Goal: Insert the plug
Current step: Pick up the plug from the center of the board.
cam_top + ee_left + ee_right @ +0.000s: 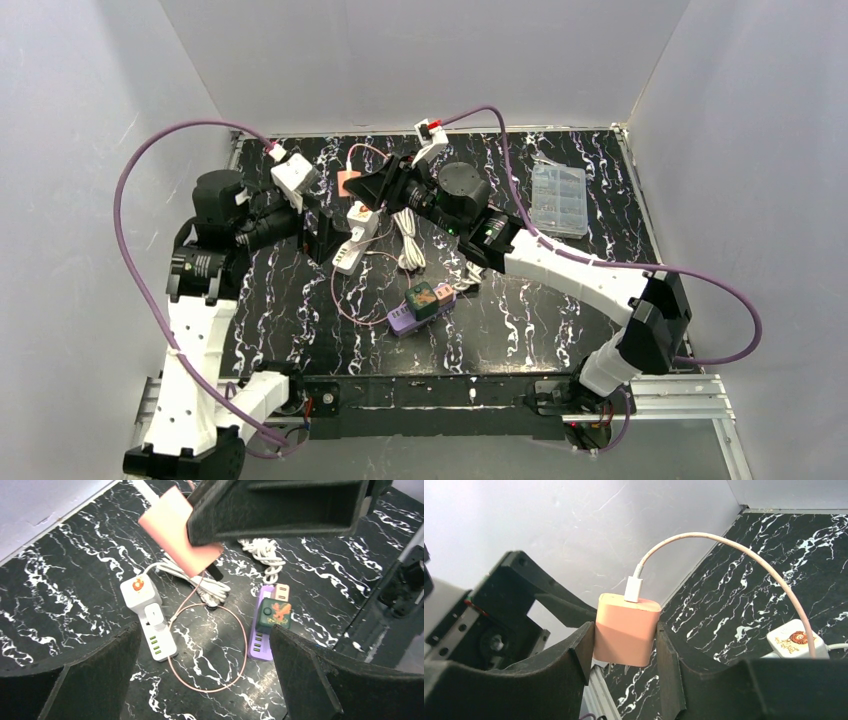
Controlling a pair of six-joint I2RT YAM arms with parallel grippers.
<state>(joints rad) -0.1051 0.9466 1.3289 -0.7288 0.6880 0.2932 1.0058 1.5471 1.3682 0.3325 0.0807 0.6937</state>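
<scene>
Right hand (625,647) grips pink charger (626,627) near white power strip (150,617) and purple power strip (260,646); left hand (205,647) open.

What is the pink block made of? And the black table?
The pink block looks like matte plastic: smooth, even colour, rounded corners. The table looks like black marble with white veins, slightly shiny, but it might just be a printed sheet.

You are looking down from high above the white power strip (350,245); both wrist cameras are catching it closer.
</scene>
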